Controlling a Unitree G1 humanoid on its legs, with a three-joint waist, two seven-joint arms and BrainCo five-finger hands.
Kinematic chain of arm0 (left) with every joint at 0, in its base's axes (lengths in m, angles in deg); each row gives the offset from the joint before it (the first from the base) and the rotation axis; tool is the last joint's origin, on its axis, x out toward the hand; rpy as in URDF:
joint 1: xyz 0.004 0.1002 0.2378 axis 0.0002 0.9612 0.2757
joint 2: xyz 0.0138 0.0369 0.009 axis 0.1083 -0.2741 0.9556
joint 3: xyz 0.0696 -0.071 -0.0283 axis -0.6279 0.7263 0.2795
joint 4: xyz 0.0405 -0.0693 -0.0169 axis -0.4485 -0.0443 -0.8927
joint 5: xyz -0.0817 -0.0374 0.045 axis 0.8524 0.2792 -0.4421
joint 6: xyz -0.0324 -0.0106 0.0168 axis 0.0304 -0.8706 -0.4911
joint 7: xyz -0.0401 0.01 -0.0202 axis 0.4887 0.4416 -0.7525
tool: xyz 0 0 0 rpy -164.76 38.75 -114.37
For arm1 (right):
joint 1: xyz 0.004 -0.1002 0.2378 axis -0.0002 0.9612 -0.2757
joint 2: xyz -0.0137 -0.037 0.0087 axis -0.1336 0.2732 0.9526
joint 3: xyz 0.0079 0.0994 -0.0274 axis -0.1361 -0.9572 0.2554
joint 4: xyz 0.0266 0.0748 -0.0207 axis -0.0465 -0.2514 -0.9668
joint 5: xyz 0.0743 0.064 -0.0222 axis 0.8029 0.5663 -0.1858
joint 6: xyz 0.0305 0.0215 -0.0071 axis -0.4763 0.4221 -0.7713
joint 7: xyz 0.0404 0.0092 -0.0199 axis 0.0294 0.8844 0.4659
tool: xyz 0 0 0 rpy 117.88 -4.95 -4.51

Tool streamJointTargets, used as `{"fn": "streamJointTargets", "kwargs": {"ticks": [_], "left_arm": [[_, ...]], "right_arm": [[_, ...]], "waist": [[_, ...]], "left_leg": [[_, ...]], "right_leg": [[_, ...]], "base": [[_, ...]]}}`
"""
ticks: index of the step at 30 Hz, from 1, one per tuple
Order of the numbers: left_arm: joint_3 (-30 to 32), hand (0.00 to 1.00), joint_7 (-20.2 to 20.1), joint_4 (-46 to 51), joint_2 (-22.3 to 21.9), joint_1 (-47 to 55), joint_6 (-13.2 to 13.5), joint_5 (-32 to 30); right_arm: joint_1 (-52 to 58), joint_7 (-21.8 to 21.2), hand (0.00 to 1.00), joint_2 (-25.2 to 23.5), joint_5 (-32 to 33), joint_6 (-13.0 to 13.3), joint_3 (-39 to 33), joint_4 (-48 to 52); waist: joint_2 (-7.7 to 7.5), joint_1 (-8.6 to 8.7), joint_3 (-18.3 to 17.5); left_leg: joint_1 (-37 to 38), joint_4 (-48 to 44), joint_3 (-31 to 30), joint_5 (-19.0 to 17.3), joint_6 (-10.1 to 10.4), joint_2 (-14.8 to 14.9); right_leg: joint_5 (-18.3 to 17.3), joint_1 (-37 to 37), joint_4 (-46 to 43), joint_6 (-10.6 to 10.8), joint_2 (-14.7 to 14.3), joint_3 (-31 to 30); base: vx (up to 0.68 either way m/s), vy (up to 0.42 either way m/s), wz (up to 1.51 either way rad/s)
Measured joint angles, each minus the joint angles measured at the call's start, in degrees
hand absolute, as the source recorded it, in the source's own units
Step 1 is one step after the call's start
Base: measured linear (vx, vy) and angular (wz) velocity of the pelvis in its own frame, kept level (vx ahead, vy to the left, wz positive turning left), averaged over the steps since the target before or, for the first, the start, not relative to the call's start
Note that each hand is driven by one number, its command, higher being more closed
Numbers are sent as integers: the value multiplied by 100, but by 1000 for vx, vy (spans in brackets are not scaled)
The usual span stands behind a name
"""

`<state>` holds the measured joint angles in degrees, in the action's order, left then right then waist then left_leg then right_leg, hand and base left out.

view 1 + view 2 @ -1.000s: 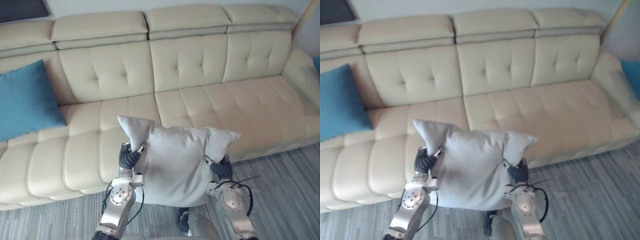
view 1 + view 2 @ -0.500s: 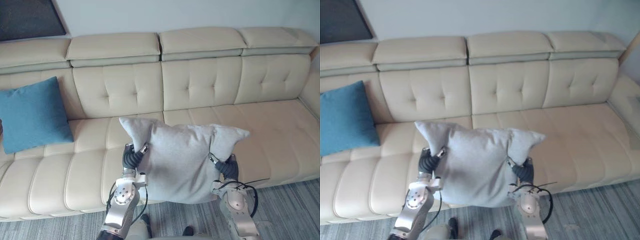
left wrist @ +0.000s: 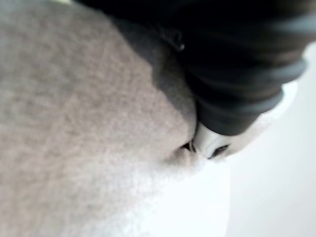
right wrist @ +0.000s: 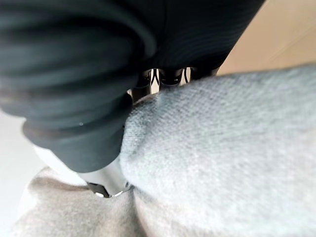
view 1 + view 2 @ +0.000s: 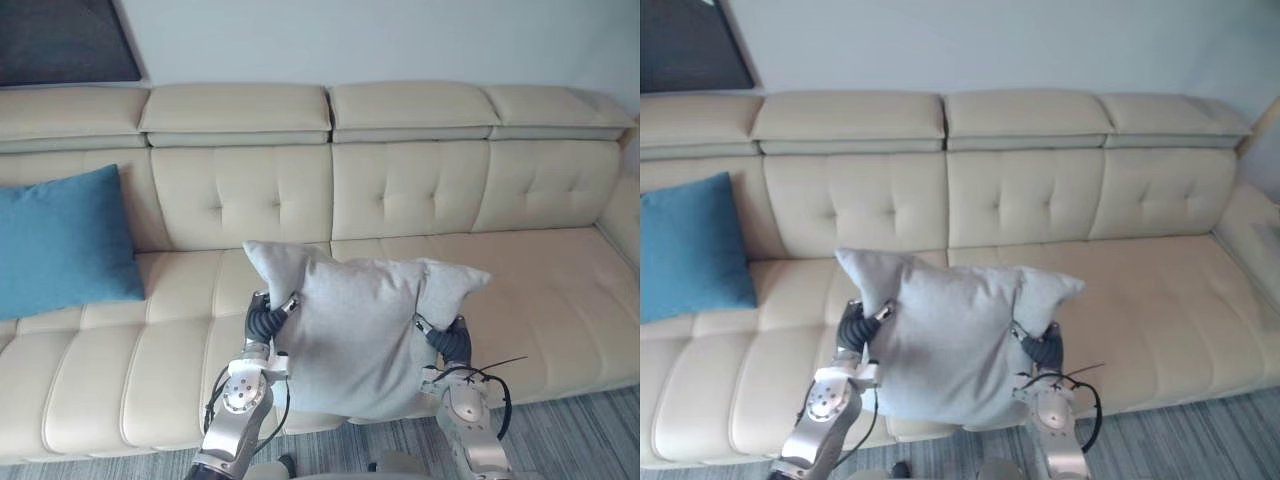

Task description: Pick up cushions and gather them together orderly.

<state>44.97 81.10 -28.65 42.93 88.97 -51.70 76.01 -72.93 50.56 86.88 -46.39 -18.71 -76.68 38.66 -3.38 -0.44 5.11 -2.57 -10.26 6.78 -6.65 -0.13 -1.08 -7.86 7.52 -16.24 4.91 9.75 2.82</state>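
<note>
A grey cushion [image 5: 355, 335] hangs upright in front of me, over the front edge of the cream sofa [image 5: 400, 190]. My left hand [image 5: 263, 320] pinches its left side and my right hand [image 5: 448, 342] pinches its right side; the cloth bunches at both grips. In the left wrist view the grey cloth [image 3: 74, 123] presses against the hand's dark cover [image 3: 237, 74]. The right wrist view has the cushion [image 4: 222, 158] wedged between thumb and fingers of the right hand [image 4: 74, 74]. A blue cushion [image 5: 60, 245] leans on the sofa's backrest at the far left.
The sofa's seat to the right of the blue cushion is bare. A dark panel [image 5: 60, 40] hangs on the wall above the sofa's left end. Grey striped carpet [image 5: 590, 440] lies along the sofa's front.
The whole picture has shifted as the camera moved: the sofa sits lower and more of the wall shows. The grey cushion stays held between both hands.
</note>
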Motion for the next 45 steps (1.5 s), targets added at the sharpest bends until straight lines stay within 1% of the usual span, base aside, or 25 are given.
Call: {"fn": "streamJointTargets", "kwargs": {"ticks": [1,2,5,10,14,17,18,19,20,22,24,26,27,28,30,32,33,34,35,36,37,40,41,42,45], "left_arm": [[-30,100,0,36,-3,-1,2,-5],[-29,100,0,92,-4,-4,2,-6],[-30,100,0,203,-53,-8,3,-8],[-86,100,32,218,-89,-27,3,-14],[-118,100,199,217,12,-261,3,-132],[-132,100,462,162,60,-838,15,-233],[-129,100,594,49,92,-1201,35,-234],[-112,100,794,-129,174,-1711,41,-235],[-103,100,864,-219,203,-1931,42,-235],[25,100,1159,-594,252,-2757,58,-234],[107,100,1310,-762,288,-3174,60,-233],[122,100,1529,-1082,506,-3934,107,-232],[138,100,1562,-1177,568,-4149,127,-227],[209,100,1663,-1345,683,-4638,159,-225],[329,100,1716,-1547,735,-5061,202,-224],[376,100,1773,-2063,875,-5829,254,-219],[382,100,1774,-2156,917,-5979,256,-210],[392,100,1770,-2425,1065,-6384,278,-207],[394,100,1760,-2721,1167,-6729,308,-197],[394,100,1758,-2816,1194,-6836,309,-181],[393,100,1755,-3080,1287,-7180,343,-93],[393,100,1748,-3502,1445,-7851,420,28],[390,0,1736,-3571,1476,-7967,432,55],[390,0,1737,-3662,1482,-8072,448,73],[379,0,1734,-3786,1486,-8223,526,123]], "right_arm": [[-11,0,100,35,-2,0,-5,2],[-14,1,100,29,-3,-2,-5,5],[-12,2,100,17,-64,-3,-35,87],[-19,53,100,18,-275,-2,-116,318],[-207,149,100,31,-527,-17,-115,316],[-783,390,100,194,-677,-32,-95,227],[-1190,512,100,263,-705,-52,-82,130],[-1799,705,100,381,-804,-67,-63,-90],[-2056,776,100,434,-847,-70,-54,-188],[-3086,1072,100,650,-983,-128,-39,-529],[-3620,1231,100,747,-1120,-140,-36,-668],[-4510,1486,100,971,-1191,-205,-39,-866],[-4790,1559,100,1034,-1251,-227,-42,-970],[-5469,1699,100,1189,-1353,-261,-43,-1237],[-6026,1817,100,1320,-1360,-276,-32,-1472],[-6906,1964,100,1533,-1404,-288,-31,-1958],[-7081,2002,100,1576,-1413,-293,-27,-2056],[-7578,2089,100,1675,-1471,-320,8,-2348],[-7995,2115,100,1788,-1494,-322,112,-2680],[-8115,2122,100,1823,-1506,-325,152,-2778],[-8470,2131,100,1914,-1527,-329,252,-3005],[-9076,2191,100,1936,-1555,-338,255,-3361],[-9150,2240,100,1936,-1551,-339,255,-3436],[-9178,2325,0,1935,-1539,-339,250,-3492],[-9240,2540,0,1932,-1358,-339,119,-3602]], "waist": [[128,-11,-27],[172,-22,-50],[153,-15,-56],[145,15,-77],[137,2,-112],[151,17,-109],[166,15,-75],[187,14,76],[195,15,140],[230,22,389],[248,25,507],[263,30,701],[265,32,745],[272,38,911],[286,43,1055],[346,55,1162],[355,57,1234],[364,63,1457],[396,94,1595],[398,102,1596],[394,119,1629],[402,124,1971],[395,121,2029],[397,115,2092],[398,104,2183]], "left_leg": [[-108,-33,-61,-19,33,96],[-142,27,-109,6,73,168],[-112,165,-152,56,153,294],[-26,276,-263,90,201,317],[-56,423,-309,181,216,274],[-319,513,-437,330,197,235],[-524,523,-451,418,193,233],[-722,523,-462,521,184,233],[-812,525,-473,563,183,233],[-1196,548,-498,743,191,237],[-1422,600,-515,829,196,243],[-1735,761,-528,1052,200,252],[-1823,800,-527,1094,215,255],[-1970,909,-523,1231,207,255],[-2092,1016,-524,1338,222,253],[-2456,1120,-539,1514,241,256],[-2493,1121,-540,1533,235,255],[-2568,1123,-540,1558,251,255],[-2673,1122,-574,1580,246,254],[-2753,1122,-576,1591,257,254],[-2975,1123,-573,1626,257,254],[-3240,1123,-570,1661,259,259],[-3326,1123,-570,1662,259,260],[-3402,1123,-571,1662,259,259],[-3476,1123,-558,1661,260,255]], "right_leg": [[114,-73,274,-41,-89,77],[213,-125,490,-70,-169,157],[502,-396,1051,-158,-358,262],[564,-619,1299,-151,-379,335],[662,-648,1502,-150,-377,373],[763,-440,1575,-160,-358,484],[844,-251,1577,-192,-356,509],[935,-56,1573,-196,-356,524],[977,30,1573,-212,-358,532],[1123,411,1570,-233,-366,550],[1185,661,1559,-247,-371,569],[1299,1050,1527,-276,-378,594],[1323,1163,1523,-275,-379,594],[1386,1381,1502,-292,-378,592],[1424,1566,1488,-304,-378,591],[1520,1966,1484,-311,-381,607],[1533,2002,1487,-315,-380,607],[1558,2073,1489,-321,-379,608],[1569,2172,1479,-324,-370,633],[1570,2261,1469,-325,-370,636],[1595,2492,1453,-328,-368,630],[1644,2757,1456,-332,-362,626],[1645,2840,1455,-333,-360,626],[1645,2920,1460,-333,-359,629],[1644,3004,1455,-333,-351,615]], "base": [[54,-86,7],[47,-81,6],[68,-86,0],[45,-18,13],[6,2,9],[-56,1,20],[-156,5,10],[-181,5,9],[-225,8,7],[-195,6,6],[-145,-1,6],[-139,-12,4],[-135,-15,-2],[-88,-11,-5],[-64,-11,-4],[-55,-18,3],[0,0,0],[-15,0,4],[-19,0,5],[-14,-4,4],[0,0,0],[-1,-3,-1],[30,1,1],[49,4,0],[60,13,-2]]}}
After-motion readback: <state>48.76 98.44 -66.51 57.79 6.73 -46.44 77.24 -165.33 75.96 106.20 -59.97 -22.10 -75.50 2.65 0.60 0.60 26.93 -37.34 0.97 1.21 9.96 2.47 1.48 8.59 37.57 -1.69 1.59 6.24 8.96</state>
